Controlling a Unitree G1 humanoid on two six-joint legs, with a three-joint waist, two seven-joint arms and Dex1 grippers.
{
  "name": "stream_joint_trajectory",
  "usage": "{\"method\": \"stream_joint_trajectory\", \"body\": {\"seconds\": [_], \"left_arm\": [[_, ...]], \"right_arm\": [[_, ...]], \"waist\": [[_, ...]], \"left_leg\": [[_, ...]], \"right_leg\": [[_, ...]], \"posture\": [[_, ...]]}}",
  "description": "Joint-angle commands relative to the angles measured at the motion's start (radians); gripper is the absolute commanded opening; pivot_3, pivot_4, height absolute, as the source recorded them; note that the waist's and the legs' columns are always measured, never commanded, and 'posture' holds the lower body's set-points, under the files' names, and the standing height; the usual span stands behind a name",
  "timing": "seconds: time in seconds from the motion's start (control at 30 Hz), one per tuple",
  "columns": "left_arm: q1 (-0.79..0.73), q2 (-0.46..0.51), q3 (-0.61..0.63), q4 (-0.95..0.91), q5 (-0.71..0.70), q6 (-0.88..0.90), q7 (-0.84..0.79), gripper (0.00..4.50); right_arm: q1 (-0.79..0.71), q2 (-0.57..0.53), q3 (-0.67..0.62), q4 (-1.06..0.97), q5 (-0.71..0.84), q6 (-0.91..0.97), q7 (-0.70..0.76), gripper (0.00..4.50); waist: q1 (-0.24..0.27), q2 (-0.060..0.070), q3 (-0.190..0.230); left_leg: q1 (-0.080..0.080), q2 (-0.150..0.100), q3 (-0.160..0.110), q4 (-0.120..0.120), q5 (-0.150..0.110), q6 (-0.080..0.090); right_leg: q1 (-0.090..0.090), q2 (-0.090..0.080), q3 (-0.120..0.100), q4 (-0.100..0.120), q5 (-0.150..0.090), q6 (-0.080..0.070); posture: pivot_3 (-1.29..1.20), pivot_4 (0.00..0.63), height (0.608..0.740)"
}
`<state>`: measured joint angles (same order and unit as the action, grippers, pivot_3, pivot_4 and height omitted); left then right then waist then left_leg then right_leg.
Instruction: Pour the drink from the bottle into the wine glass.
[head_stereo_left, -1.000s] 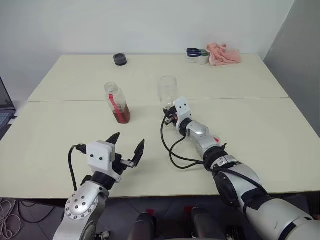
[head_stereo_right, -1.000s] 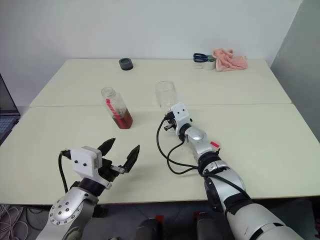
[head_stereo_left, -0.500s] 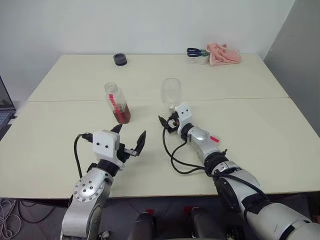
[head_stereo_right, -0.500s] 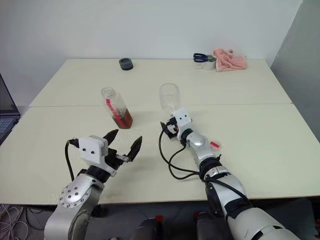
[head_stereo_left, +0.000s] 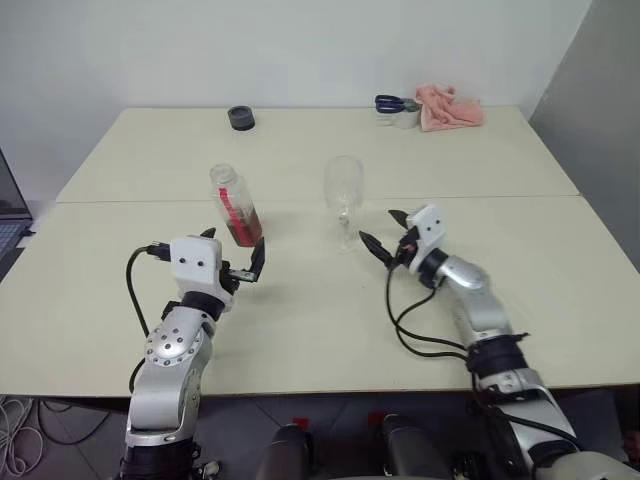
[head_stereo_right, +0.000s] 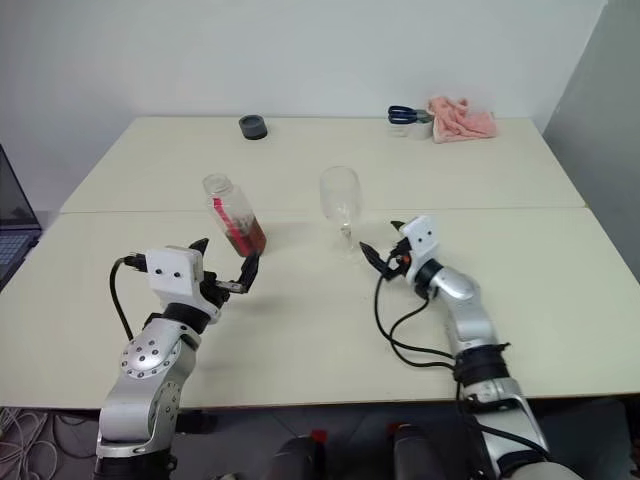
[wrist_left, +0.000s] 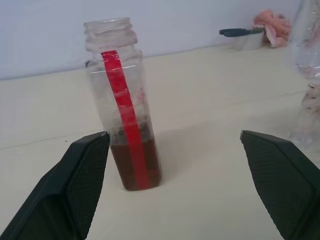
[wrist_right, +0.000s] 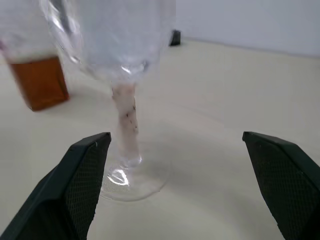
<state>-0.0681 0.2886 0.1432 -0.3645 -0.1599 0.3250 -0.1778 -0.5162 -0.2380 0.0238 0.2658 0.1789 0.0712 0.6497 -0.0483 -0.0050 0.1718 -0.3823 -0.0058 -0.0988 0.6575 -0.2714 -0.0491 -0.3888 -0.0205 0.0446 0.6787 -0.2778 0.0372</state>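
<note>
Cream-coloured surface carries the bottle and wine glass upright side by side near its middle — placed for pouring. Left pincer gapes just before the bottle, nearer than a second ago; right pincer, now spread empty, has backed off the glass stem.

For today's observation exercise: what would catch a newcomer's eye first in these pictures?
Mid-table, an uncapped bottle with a red label strip and a little reddish-brown drink at its bottom stands beside an empty wine glass. The left gripper hovers open just before the bottle; the right gripper is open beside the glass foot.
</note>
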Motion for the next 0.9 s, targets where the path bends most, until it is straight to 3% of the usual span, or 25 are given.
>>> {"method": "stream_joint_trajectory", "body": {"seconds": [0.03,0.3,0.63,0.9], "left_arm": [[-0.028,0.008,0.026,0.019,0.017,-0.029,0.014,4.50],[-0.077,0.028,0.054,0.094,0.010,-0.044,0.001,4.50],[-0.156,0.056,0.069,0.199,0.001,-0.081,-0.029,4.50],[-0.200,0.070,0.072,0.255,0.005,-0.100,-0.049,4.50]], "right_arm": [[0.046,-0.130,-0.030,-0.322,0.151,0.207,0.123,4.49],[0.123,-0.397,-0.059,-0.721,0.466,0.557,0.279,4.49],[0.107,-0.377,-0.065,-0.824,0.541,0.636,0.169,4.49],[0.090,-0.370,-0.076,-0.850,0.574,0.652,0.101,4.49]], "waist": [[0.003,0.000,0.000],[0.008,-0.005,0.004],[0.018,-0.015,0.010],[0.019,-0.015,0.011]], "left_leg": [[0.000,0.000,0.000,0.000,0.000,0.000],[0.000,0.000,-0.001,-0.001,0.000,0.000],[-0.001,0.000,-0.001,-0.001,0.000,0.000],[-0.002,0.000,-0.002,-0.001,0.000,0.000]], "right_leg": [[0.000,0.000,0.000,0.000,0.000,0.000],[0.000,0.001,-0.001,-0.001,-0.001,0.002],[0.000,0.000,-0.002,-0.003,-0.001,0.002],[0.000,0.000,-0.003,-0.003,-0.001,0.002]], "posture": [[0.00,0.150,0.740],[0.00,0.150,0.740],[0.00,0.150,0.740],[0.00,0.150,0.740]]}}
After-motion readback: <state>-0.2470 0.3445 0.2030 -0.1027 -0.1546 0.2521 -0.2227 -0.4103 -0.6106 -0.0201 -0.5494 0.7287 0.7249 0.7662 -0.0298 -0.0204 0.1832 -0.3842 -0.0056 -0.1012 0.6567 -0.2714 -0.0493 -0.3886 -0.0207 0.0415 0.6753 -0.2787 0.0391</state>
